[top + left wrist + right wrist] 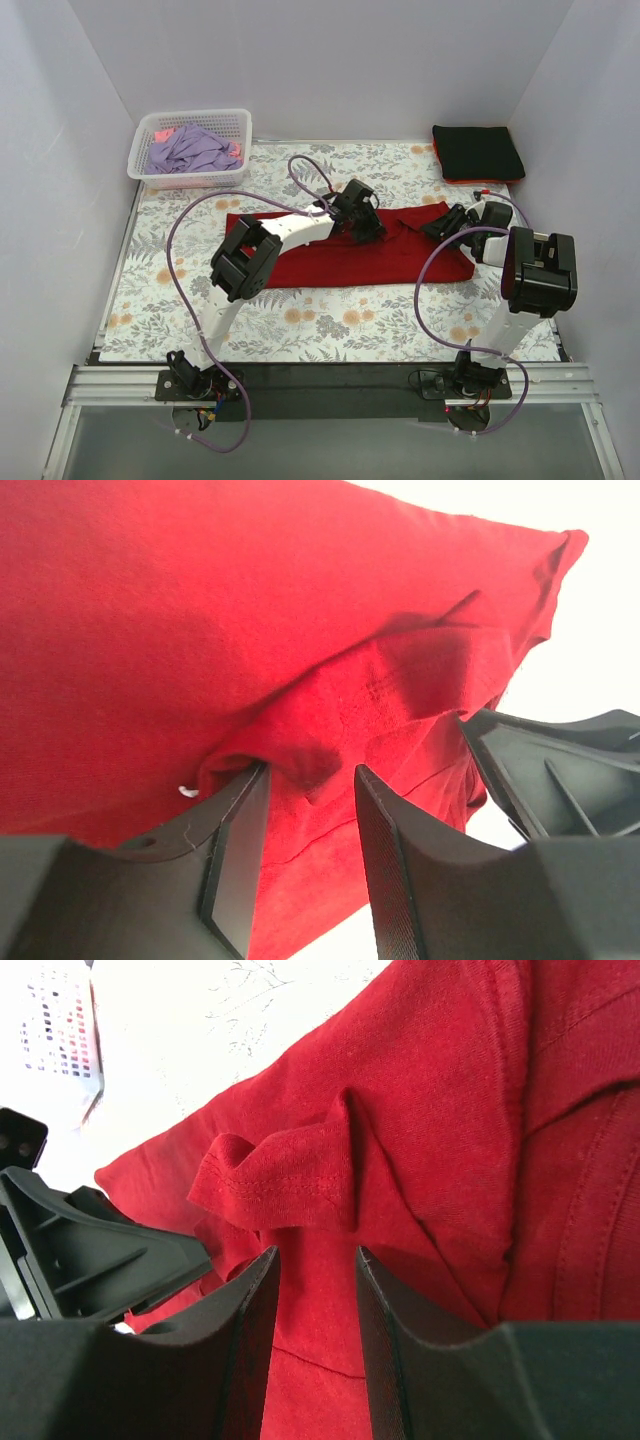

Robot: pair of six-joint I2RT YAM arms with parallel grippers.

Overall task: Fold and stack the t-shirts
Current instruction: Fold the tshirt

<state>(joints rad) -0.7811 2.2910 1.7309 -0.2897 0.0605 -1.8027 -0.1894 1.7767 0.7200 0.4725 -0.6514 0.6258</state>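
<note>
A deep-red t-shirt (pixel 340 262) lies across the middle of the table as a long folded band. My left gripper (pixel 362 228) sits low over its upper edge near the middle. In the left wrist view its jaws (pixel 312 780) stand apart over the red cloth (pixel 200 630), with a small bulge of fabric at the tips. My right gripper (pixel 440 222) is at the shirt's right end. Its jaws (pixel 318 1255) are also apart, just below a rumpled hemmed sleeve fold (pixel 280 1180). Neither pair is pressed together on cloth.
A white lattice basket (pixel 185 182) at the back left holds a lavender tee (pixel 190 150) and a pink one (pixel 163 133). A folded black tee (pixel 477 150) lies on an orange-red one (pixel 470 181) at the back right. A floral cloth (pixel 330 330) covers the table.
</note>
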